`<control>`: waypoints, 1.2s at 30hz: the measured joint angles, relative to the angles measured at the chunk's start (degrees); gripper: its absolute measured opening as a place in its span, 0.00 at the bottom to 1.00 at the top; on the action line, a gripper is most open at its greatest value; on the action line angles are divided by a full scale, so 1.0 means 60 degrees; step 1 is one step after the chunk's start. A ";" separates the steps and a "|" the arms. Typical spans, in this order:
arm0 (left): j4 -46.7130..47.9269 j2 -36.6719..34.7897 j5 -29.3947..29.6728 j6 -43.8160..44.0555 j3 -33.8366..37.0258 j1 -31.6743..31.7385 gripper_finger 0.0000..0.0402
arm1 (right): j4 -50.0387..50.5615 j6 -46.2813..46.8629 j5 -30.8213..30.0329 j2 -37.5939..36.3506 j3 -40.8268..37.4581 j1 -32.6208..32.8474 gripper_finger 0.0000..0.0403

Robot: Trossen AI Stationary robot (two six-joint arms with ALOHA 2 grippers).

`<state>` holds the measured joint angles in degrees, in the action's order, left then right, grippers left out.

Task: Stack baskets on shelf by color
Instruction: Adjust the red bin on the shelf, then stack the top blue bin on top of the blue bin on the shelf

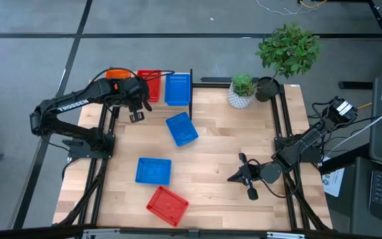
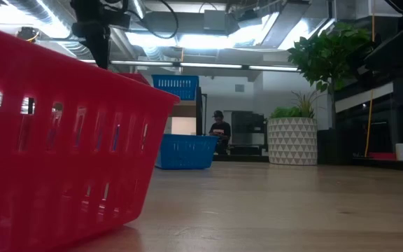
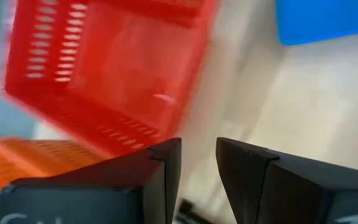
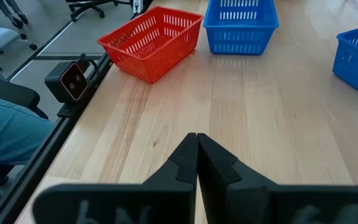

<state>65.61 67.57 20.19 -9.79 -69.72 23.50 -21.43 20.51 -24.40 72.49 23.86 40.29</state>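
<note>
The shelf (image 1: 191,85) stands at the table's far edge and carries an orange basket (image 1: 116,73), a red basket (image 1: 150,82) and a blue basket (image 1: 177,89) side by side. My left gripper (image 1: 136,115) hovers open and empty just on the near side of the shelf's red basket (image 3: 104,68). On the table lie a tilted blue basket (image 1: 182,128), a second blue basket (image 1: 153,170) and a red basket (image 1: 167,204). My right gripper (image 1: 234,176) rests shut and empty at the table's right near part.
A white patterned plant pot (image 1: 242,93) and a taller dark-potted plant (image 1: 287,50) stand at the far right corner. Bare wood lies between the loose baskets and my right arm. A person (image 2: 220,129) sits in the room far behind the table.
</note>
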 joint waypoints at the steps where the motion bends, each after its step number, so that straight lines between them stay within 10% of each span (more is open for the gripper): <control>1: 0.0028 0.0000 -0.0194 0.0082 -0.0027 -0.0048 0.23 | 0.0000 0.0000 0.0000 0.0001 0.0000 0.0000 0.02; 13: 0.0814 -0.0029 -0.3224 0.2904 -0.0250 -0.2018 0.23 | -0.0617 0.0221 -0.0392 0.0004 -0.0007 -0.0163 0.02; 20: 0.1324 -0.0639 -0.3150 0.3087 0.0619 -0.3536 0.23 | -0.0612 -0.0596 0.0336 0.0064 0.0867 -0.1333 0.02; 36: -0.5627 -0.5839 -0.1636 0.4122 0.6403 -0.4928 0.23 | 0.6610 -0.3110 0.2682 0.3037 0.6594 -0.4270 0.02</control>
<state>31.85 32.54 10.37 14.94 -31.30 -6.06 18.23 1.85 -8.31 90.71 63.42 14.67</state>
